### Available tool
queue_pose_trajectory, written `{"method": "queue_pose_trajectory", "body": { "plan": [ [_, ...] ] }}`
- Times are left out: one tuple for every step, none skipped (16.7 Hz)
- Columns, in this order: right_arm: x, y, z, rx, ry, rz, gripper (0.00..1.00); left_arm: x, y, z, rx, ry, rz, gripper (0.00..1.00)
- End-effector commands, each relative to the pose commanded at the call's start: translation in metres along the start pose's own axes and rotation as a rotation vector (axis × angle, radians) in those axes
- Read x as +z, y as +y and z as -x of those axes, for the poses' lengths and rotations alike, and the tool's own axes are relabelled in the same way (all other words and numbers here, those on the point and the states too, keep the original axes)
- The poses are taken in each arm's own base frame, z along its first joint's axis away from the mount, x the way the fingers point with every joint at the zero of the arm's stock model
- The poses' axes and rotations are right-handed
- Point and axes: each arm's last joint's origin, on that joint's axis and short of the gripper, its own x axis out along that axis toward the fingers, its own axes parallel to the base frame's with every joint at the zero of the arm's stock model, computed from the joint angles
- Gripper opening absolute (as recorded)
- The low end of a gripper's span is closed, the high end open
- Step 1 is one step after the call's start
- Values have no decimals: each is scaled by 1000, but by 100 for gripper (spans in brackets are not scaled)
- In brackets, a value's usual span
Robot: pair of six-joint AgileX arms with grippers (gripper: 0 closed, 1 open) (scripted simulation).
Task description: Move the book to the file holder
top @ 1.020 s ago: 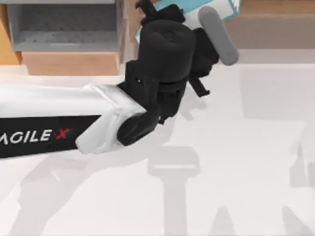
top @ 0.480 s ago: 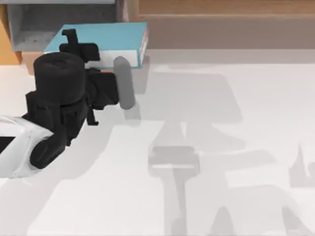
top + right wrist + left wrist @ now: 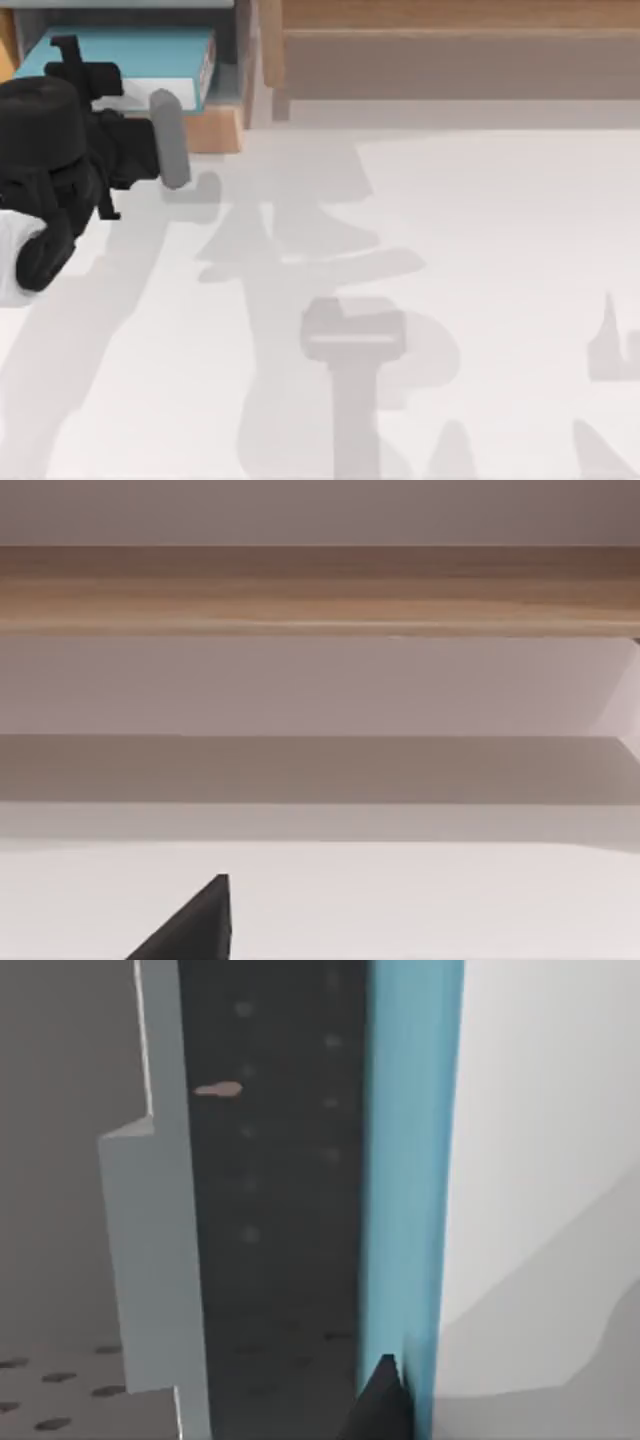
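The light teal-blue book [image 3: 130,48] hangs over the grey file holder [image 3: 240,60] at the table's far left corner, its red-marked spine toward the holder's right wall. My left gripper [image 3: 85,68] is shut on the book's near edge, just above the holder's tan front [image 3: 215,128]. In the left wrist view the book's teal cover [image 3: 410,1180] and white pages [image 3: 540,1140] run alongside the holder's dark speckled inside [image 3: 270,1220], and one black fingertip [image 3: 385,1400] rests against the cover. A dark part of my right gripper [image 3: 195,930] shows low over the white table.
The long brown wooden shelf [image 3: 450,40] runs along the back edge, to the right of the holder, and it also faces the right wrist camera as a brown band [image 3: 320,590]. The white table [image 3: 400,300] carries shadows of the arms.
My left arm has carried the book leftward from above the wooden shelf to over the file holder. The book has turned with its long side across the holder.
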Motion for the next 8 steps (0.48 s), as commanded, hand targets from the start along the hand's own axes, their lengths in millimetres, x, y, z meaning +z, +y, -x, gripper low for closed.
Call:
{"method": "queue_pose_trajectory", "body": {
  "plan": [
    [0, 0, 0, 0, 0, 0, 100, -2, -1, -2, -2, 0, -1, 0],
    [0, 0, 0, 0, 0, 0, 100, -2, -1, -2, -2, 0, -1, 0],
    [0, 0, 0, 0, 0, 0, 100, -2, -1, -2, -2, 0, -1, 0],
    [0, 0, 0, 0, 0, 0, 100, -2, -1, -2, -2, 0, -1, 0],
    [0, 0, 0, 0, 0, 0, 100, -2, -1, -2, -2, 0, -1, 0],
    [0, 0, 0, 0, 0, 0, 100, 0, -2, -1, -4, -2, -3, 0],
    [0, 0, 0, 0, 0, 0, 100, 0, -1, -2, -4, -2, -4, 0],
    [0, 0, 0, 0, 0, 0, 100, -1, -1, -6, -4, -2, -5, 0]
  ]
}}
